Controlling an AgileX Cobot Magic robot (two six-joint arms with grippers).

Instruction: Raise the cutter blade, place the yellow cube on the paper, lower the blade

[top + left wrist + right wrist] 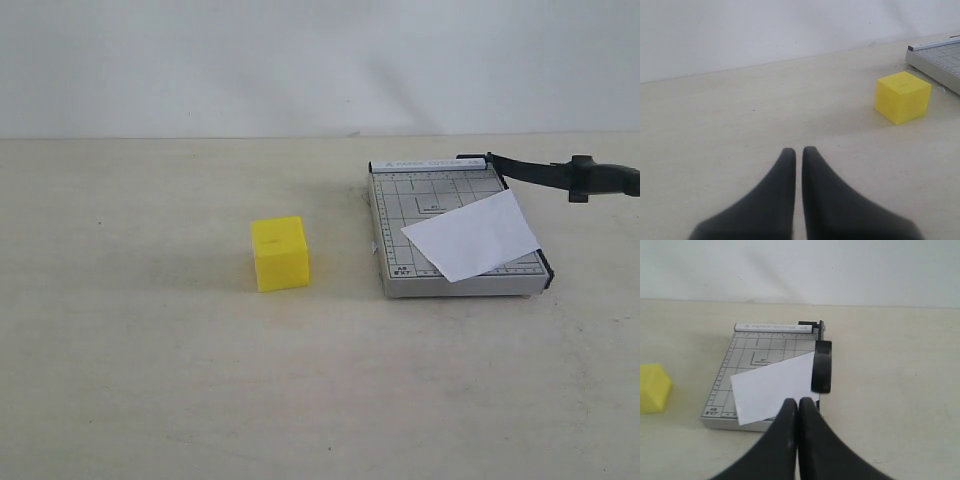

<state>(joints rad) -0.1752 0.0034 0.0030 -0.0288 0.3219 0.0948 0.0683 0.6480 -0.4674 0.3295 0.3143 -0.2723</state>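
Yellow cube (280,253) on the beige tabletop (150,380), left of the grey cutter board (400,215), paper (472,237) askew on board, cutter blade (560,175) raised, left gripper (798,152) and right gripper (798,404) fingers together, empty.

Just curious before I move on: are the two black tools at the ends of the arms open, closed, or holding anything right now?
Left black tool: closed, holding nothing.
Right black tool: closed, holding nothing.
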